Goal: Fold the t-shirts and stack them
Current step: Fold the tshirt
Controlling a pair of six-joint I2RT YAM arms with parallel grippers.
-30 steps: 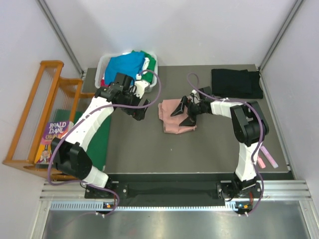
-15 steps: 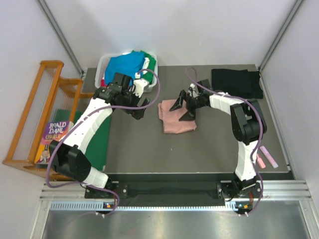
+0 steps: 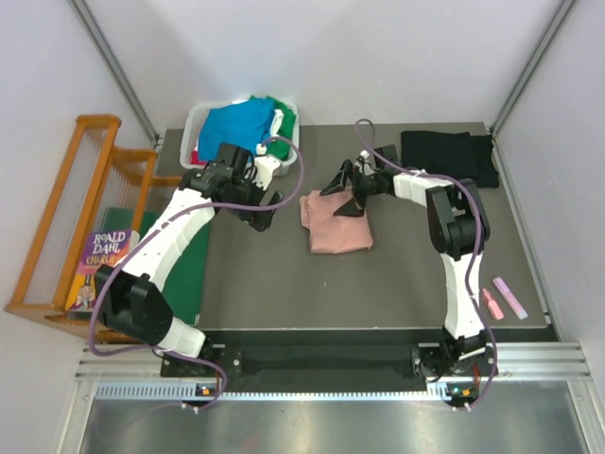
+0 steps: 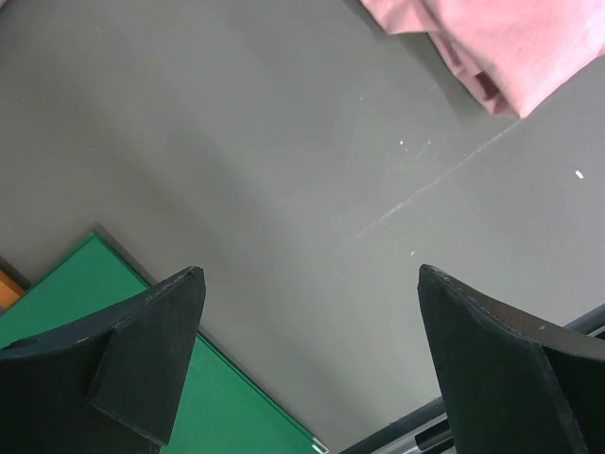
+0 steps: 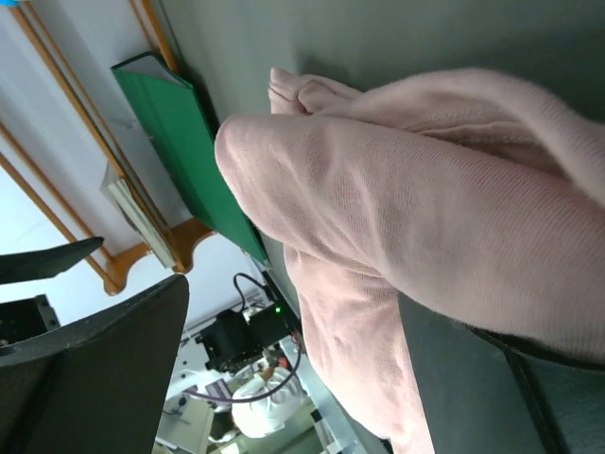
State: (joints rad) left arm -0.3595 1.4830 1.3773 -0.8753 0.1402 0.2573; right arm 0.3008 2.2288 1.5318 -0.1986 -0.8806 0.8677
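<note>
The dusty-pink t-shirt [image 3: 336,232] lies folded into a rumpled, roughly square bundle in the middle of the table [image 3: 265,284], with no clear long axis. The right gripper [image 3: 337,197] is nearer, jaws spread over its far edge (cloth bulges between them, unpinched). The left gripper [image 3: 267,210], equally wide, hangs just left.
</note>
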